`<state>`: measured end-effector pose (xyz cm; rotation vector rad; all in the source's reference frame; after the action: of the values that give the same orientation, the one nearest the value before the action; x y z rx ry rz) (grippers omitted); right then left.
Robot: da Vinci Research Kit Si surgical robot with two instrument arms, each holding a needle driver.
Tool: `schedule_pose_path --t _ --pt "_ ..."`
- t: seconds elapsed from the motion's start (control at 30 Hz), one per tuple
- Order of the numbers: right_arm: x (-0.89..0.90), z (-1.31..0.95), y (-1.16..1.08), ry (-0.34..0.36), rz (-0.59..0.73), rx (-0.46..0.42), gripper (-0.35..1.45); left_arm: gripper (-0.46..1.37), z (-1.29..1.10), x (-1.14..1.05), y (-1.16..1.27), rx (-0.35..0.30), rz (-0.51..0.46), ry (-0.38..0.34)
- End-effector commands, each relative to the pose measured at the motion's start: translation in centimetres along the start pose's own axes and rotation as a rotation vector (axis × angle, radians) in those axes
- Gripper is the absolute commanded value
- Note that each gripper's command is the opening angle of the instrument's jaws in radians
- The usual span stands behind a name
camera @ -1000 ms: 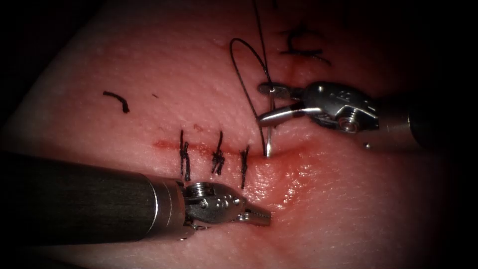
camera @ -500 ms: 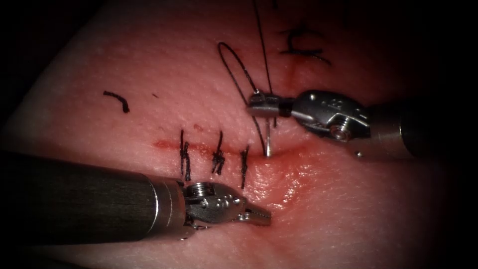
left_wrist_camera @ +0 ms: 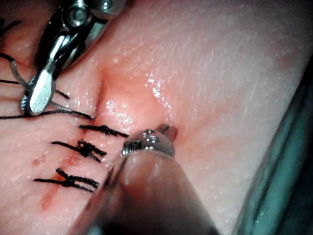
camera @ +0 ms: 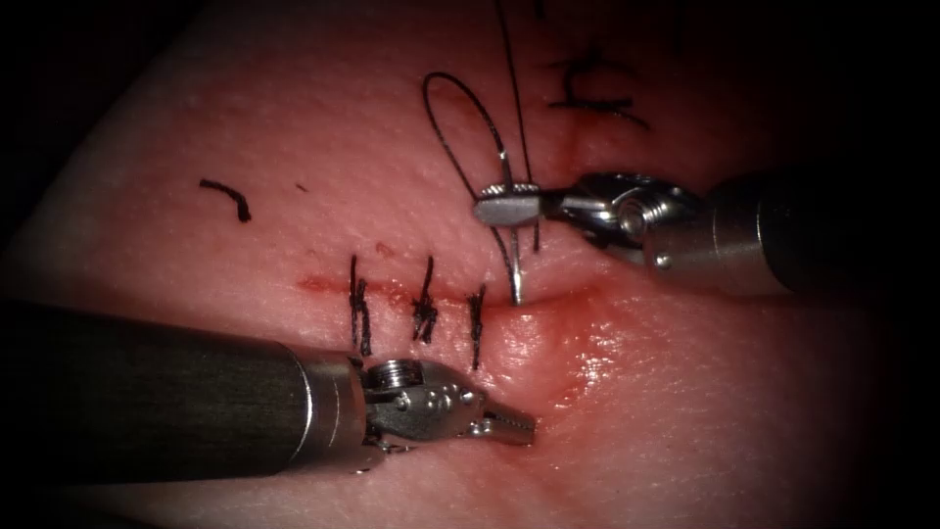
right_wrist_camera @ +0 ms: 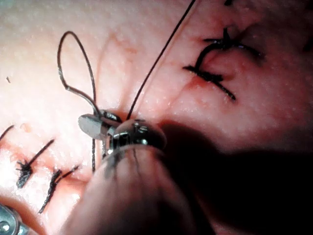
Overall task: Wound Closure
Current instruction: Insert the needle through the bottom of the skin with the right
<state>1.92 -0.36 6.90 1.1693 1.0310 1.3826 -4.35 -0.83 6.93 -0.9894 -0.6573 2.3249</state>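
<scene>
Right tool (camera: 509, 208) now clamped on needle (camera: 515, 276), glistening tissue (camera: 294, 147), dark surround

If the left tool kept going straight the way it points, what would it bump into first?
Probably just the tissue. The left tool points right, low over the wet red patch below the cut. No needle or thread lies ahead, though depth is hard to judge.

dark surround, teal drape (left_wrist_camera: 288, 161)

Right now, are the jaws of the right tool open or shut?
Shut: the right tool clamps the needle near its upper end, and the needle's tip stands in the tissue at the cut.
</scene>
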Motion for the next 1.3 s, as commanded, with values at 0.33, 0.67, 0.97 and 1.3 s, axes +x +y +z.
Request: schedule_pose_path --t 0.33,0.67,0.97,1.3 --pt "-0.19 0.09 -0.05 -0.089 0.267 0.096 -0.35 -0.35 0.01 0.01 -0.01 -0.004 0.000 0.000" --pt "-0.42 0.11 -0.14 -0.189 0.488 0.118 -0.35 -0.35 0.04 0.04 -0.02 -0.002 -0.002 0.001" --pt "-0.78 0.09 -0.29 -0.286 0.682 0.122 -0.35 -0.35 0.04 0.03 -0.02 -0.002 0.004 0.001" --pt "-1.21 0.04 -0.54 -0.342 0.745 0.129 -0.35 -0.35 0.06 0.06 -0.02 0.000 0.002 0.001"
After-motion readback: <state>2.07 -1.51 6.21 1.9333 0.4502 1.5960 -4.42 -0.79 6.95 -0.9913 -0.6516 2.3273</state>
